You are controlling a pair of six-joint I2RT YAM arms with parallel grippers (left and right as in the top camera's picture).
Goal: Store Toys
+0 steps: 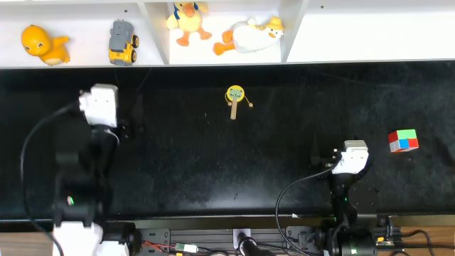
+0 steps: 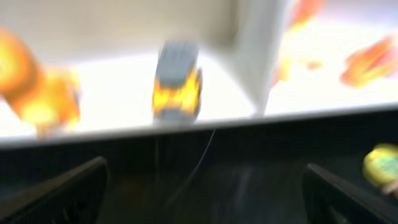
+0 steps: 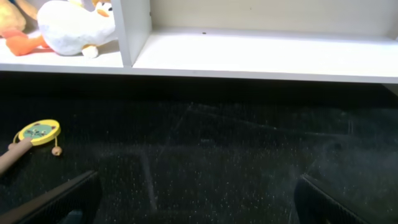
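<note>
On the black mat [image 1: 213,163] near the shelf [image 1: 213,64], the rattle drum [image 1: 234,96] lies well apart from the left gripper [image 2: 202,171] and the right gripper [image 3: 198,180], both spread wide, its handle [image 3: 12,155] cut off at the right wrist view's edge.

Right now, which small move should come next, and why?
Probably draw the left gripper back from the shelf: the gripper is open and holds nothing.
</note>
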